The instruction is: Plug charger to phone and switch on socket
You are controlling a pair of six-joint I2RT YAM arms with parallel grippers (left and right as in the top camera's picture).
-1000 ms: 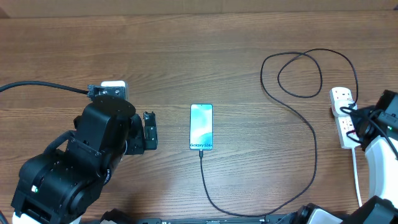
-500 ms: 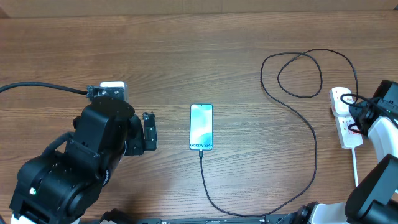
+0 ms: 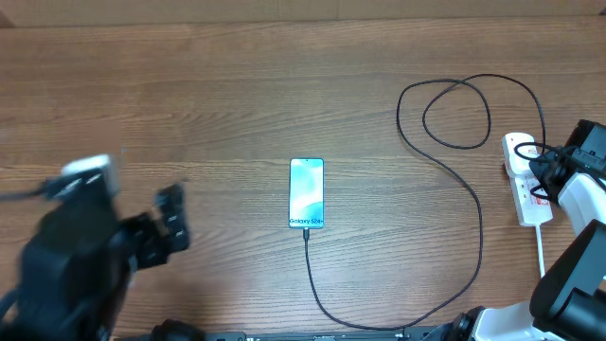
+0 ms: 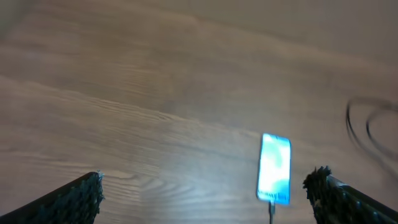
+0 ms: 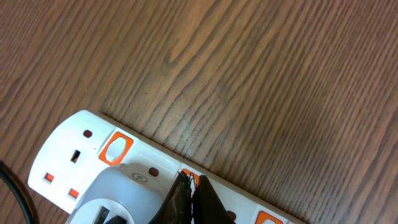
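Socket point(image 5: 140, 157) under tips of clenched right hand point(image 5: 191, 182); left hand point(image 4: 205, 183) released, phone point(image 4: 275, 168) ahead.

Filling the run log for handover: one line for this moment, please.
charger: in phone | left gripper: open, off phone | right gripper: shut, tips at switch on socket

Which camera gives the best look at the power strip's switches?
The right wrist view: the power strip lies close up, one red switch sharp, the shut right gripper at another. Overhead shows the strip small at the frame's right edge, the gripper over it. The left wrist view misses it.
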